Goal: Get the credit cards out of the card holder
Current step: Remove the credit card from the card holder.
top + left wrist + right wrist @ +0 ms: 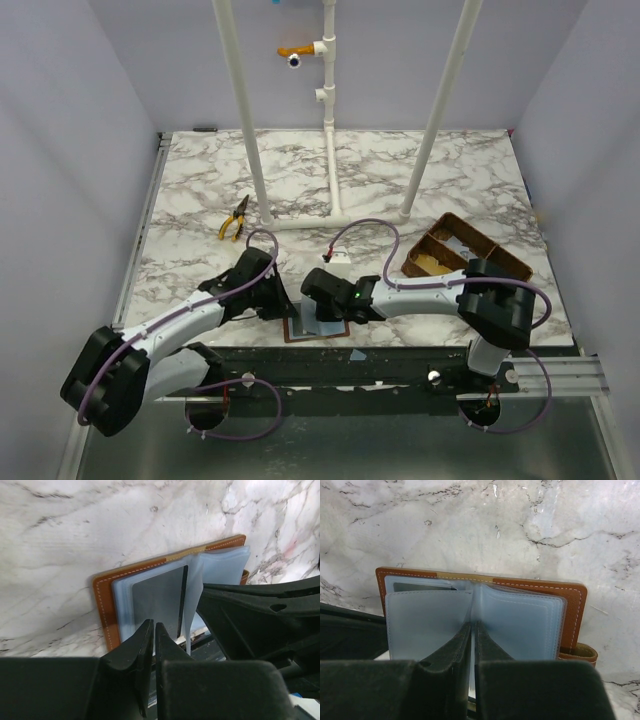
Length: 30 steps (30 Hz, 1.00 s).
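The card holder [322, 330], a brown leather bifold wallet, lies open at the table's near edge. Its blue-grey clear pockets show in the left wrist view [107, 615] and the right wrist view [572, 610]. A dark grey credit card [157, 597] sits inside the left-hand pocket, and its top edge also shows in the right wrist view [422, 586]. My left gripper [154, 626] is shut, with its tips at that pocket's near edge; I cannot tell whether it pinches anything. My right gripper [471, 626] is shut on one clear pocket leaf [192, 605] and holds it upright.
A brown woven divided basket [500, 255] stands at the right, with a yellowish flat thing [432, 263] in one compartment. Yellow-handled pliers [233, 222] lie at the left middle. A white pipe frame [330, 150] stands at the back. The table's front edge runs just under the wallet.
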Each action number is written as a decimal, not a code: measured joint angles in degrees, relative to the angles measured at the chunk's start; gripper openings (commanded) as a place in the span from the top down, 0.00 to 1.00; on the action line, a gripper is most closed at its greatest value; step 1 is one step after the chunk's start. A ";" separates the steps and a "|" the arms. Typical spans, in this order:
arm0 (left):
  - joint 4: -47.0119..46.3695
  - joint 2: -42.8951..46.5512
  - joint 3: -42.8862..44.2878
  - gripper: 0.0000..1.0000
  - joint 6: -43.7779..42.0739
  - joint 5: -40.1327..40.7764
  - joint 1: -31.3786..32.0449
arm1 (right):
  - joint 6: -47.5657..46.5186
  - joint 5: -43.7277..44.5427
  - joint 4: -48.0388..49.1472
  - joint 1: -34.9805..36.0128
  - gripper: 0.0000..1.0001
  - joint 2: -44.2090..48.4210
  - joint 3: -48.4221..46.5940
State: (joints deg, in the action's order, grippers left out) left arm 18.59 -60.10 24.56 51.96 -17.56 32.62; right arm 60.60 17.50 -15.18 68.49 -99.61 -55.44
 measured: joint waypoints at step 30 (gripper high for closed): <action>-9.29 -13.46 6.27 0.97 4.63 -0.22 10.82 | 2.56 8.52 -12.76 -0.35 0.67 24.39 4.28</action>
State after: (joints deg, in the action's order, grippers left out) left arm 9.30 -73.56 30.83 56.60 -17.78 43.44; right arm 63.16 26.02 -27.94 68.14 -75.22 -51.16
